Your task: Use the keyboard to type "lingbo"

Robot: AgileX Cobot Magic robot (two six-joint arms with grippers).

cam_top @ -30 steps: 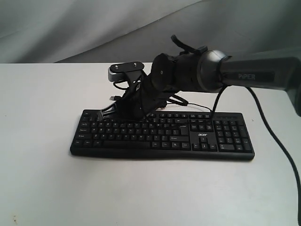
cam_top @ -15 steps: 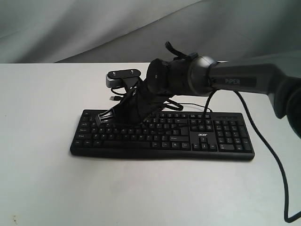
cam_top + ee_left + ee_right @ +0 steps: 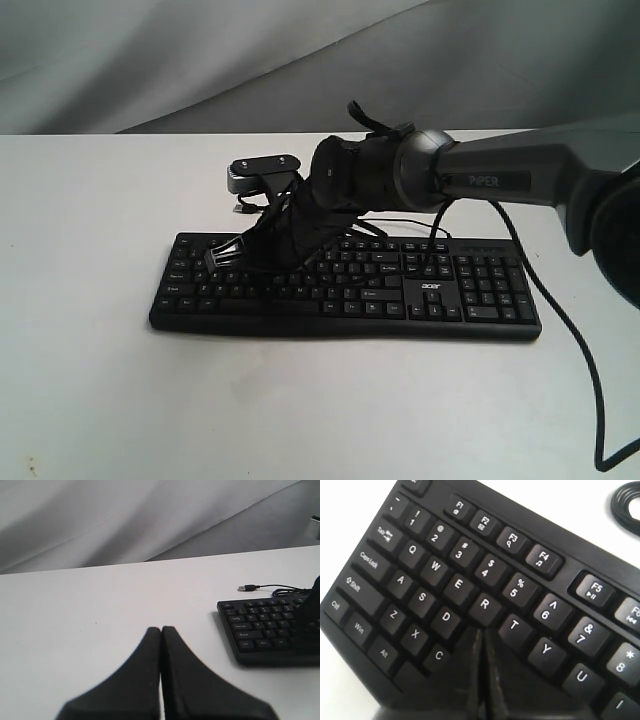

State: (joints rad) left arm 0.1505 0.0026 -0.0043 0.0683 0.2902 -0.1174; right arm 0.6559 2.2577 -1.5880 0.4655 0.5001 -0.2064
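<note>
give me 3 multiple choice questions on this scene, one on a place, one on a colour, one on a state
1. Where do the black right fingers point?
A) the number pad
B) the left-hand letter keys of the wide flat black keyboard
C) bare table

2. What colour are the key legends?
A) red
B) yellow
C) white

3. How are the black left fingers set?
A) pressed together
B) wide apart
C) clamped on a cable

Answers:
1 B, the tips sit beside R, T and D in the right wrist view.
2 C, every legend that shows is white.
3 A, no gap shows between them.
</note>
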